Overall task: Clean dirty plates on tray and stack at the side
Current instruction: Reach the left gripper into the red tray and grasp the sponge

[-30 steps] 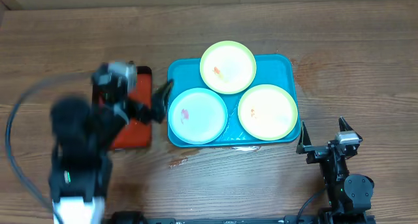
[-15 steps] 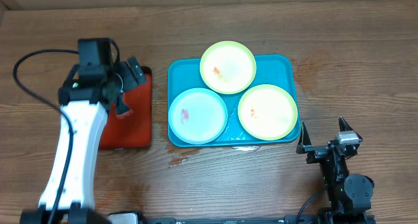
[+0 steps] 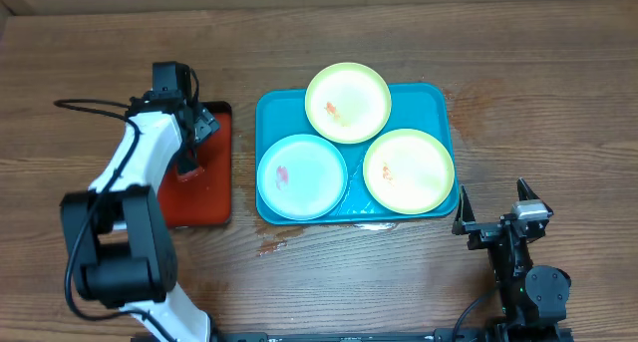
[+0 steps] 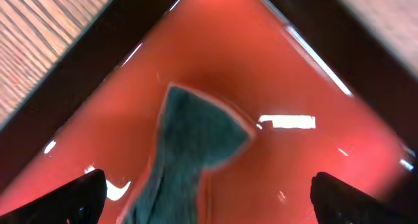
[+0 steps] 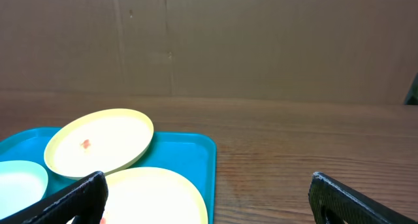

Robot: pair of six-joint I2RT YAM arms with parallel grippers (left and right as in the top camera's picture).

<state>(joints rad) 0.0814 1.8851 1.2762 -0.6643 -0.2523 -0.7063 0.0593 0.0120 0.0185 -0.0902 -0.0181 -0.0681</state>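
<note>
Three plates lie on the teal tray (image 3: 439,101): a pale yellow-green one (image 3: 347,103) at the back, a pale blue one (image 3: 302,176) front left and a second yellow-green one (image 3: 409,171) front right, each with small red-orange smears. My left gripper (image 3: 195,143) hovers open over a red tray, left of the plates. In the left wrist view a dark teal sponge (image 4: 196,145) lies between its open fingers (image 4: 85,198). My right gripper (image 3: 493,207) is open and empty, just off the teal tray's front right corner. The right wrist view shows the plates (image 5: 98,142) and the tray (image 5: 189,152).
The red tray with a black rim (image 3: 204,197) sits on the wooden table left of the teal tray, and also fills the left wrist view (image 4: 313,87). A brown cardboard wall (image 5: 261,41) stands behind the table. A small smear (image 3: 271,248) marks the wood in front of the teal tray.
My left arm has swung from beside the teal tray's left edge back over the red tray and settled above the sponge. The right arm and the plates have not moved.
</note>
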